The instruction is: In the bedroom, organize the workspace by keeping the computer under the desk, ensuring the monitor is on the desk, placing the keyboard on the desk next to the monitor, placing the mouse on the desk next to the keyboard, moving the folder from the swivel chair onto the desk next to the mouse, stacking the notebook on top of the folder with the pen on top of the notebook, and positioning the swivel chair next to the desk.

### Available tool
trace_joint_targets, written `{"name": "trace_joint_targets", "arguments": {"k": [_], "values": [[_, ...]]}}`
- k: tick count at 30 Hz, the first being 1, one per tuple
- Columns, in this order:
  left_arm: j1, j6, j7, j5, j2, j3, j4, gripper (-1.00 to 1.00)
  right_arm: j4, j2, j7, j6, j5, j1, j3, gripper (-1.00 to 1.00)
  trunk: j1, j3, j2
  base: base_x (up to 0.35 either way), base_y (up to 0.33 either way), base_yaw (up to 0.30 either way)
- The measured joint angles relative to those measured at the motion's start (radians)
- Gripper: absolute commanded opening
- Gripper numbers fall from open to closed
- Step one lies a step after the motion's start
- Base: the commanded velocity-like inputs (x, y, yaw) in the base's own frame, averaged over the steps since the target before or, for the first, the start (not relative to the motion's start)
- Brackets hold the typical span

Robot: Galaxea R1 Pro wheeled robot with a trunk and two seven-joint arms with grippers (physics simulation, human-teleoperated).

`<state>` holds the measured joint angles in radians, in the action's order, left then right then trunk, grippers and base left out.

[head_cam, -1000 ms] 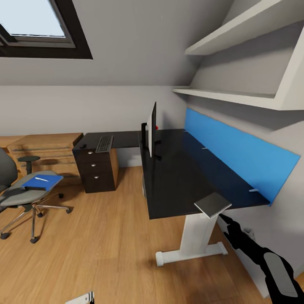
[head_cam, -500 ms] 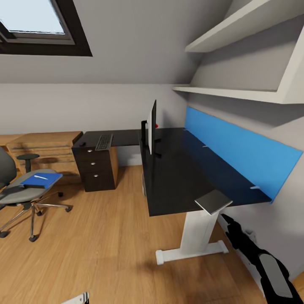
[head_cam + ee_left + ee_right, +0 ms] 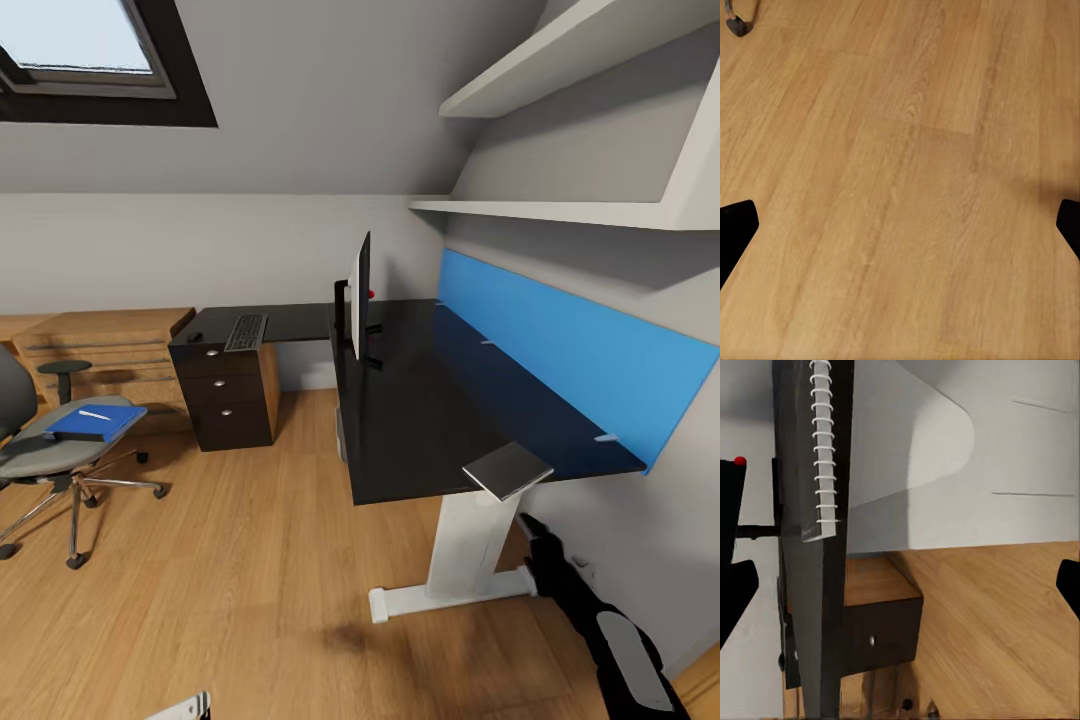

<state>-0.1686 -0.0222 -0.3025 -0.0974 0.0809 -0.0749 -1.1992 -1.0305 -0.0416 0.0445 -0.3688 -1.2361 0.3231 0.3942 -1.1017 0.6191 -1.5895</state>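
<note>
Spread wide and holding nothing, left gripper (image 3: 900, 225), black fingertips (image 3: 735, 236) well apart over bare wooden floor (image 3: 907, 150). Same for right gripper (image 3: 900, 585): jaws fully parted, nothing between them, facing the edge of the desk (image 3: 810, 607). Just ahead of it, notebook (image 3: 814, 450) seen edge-on, white spiral binding along its side, lying on the black desktop. Beyond that, a dark drawer unit (image 3: 881, 637) with a small round knob, and a red dot (image 3: 740, 460) at the corner of the monitor.

In the head view, right arm (image 3: 625, 640) at the lower right of the frame, black with a grey panel, low beside the wall. Directly above it, the grey notebook at the near corner of the desk, overhanging the edge, above the white pedestal leg (image 3: 465, 550). Blue back panel (image 3: 570, 350) along the wall side, right of centre.

Monitor standing upright near frame centre, turned edge-on, on the black top. Left of it, on the shorter wing of the desk, keyboard (image 3: 246, 332) lying flat, with the mouse (image 3: 195, 337) just beside its left end, above the drawers.

Swivel chair (image 3: 40, 455) at the left edge of the frame, well apart from the desk, chrome base on the floor. Blue folder (image 3: 100, 420) flat on its seat, whitish pen (image 3: 95, 414) lying on top of the folder.

Behind the chair, a light wooden unit (image 3: 100, 345) against the wall. Skylight (image 3: 90, 50) in the upper left corner, two white shelves (image 3: 560, 210) in the upper right
</note>
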Motion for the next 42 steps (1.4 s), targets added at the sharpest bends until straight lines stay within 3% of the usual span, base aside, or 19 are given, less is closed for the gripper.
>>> {"name": "trace_joint_targets", "arguments": {"k": [4,7,42], "values": [[0.0,0.001,0.001,0.0,0.0,0.0,0.0,1.0,0.002,-0.001,0.001,-0.002,-0.062,0.0,-0.004,1.0,0.0,0.0,0.0,0.0,0.0,0.0],[0.0,0.002,0.002,0.001,0.0,0.0,0.001,1.0,0.002,-0.001,0.001,-0.003,-0.075,0.001,-0.005,1.0,0.0,0.0,0.0,0.0,0.0,0.0],[0.0,0.004,0.004,0.003,0.0,0.0,0.021,1.0,0.003,-0.002,0.001,-0.004,-0.082,0.0,-0.005,1.0,0.0,0.0,0.0,0.12,0.0,0.0]]}}
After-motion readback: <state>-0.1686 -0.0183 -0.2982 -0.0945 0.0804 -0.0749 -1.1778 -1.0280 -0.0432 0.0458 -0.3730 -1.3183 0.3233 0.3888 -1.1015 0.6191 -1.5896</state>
